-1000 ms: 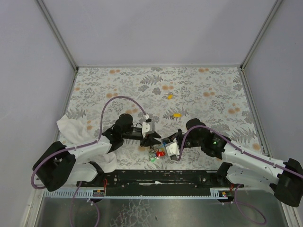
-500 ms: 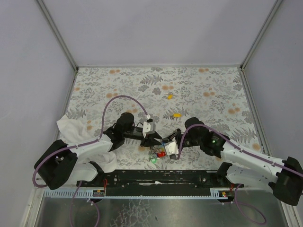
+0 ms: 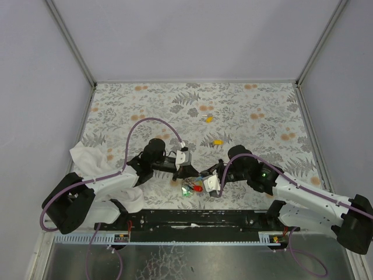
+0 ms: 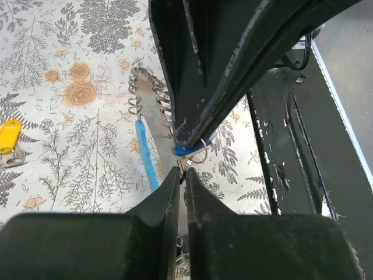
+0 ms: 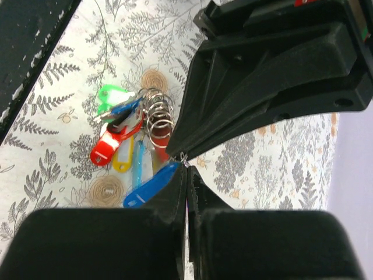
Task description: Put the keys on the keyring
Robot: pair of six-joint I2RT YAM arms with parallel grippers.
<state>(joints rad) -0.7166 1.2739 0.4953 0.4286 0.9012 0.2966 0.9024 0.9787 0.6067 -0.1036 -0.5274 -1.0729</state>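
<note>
The right gripper (image 4: 182, 137) hides part of the keyring (image 4: 151, 119) and most of a blue key (image 4: 185, 150).

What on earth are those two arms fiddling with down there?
A robot is putting small keys on a keyring. Both pincers are shut and meet tip to tip above the table: the right pincer seems to pinch a blue key, while what the left pincer grips is too small to tell. A bunch of coloured keys hangs beneath, and two yellow keys lie farther back.
</note>
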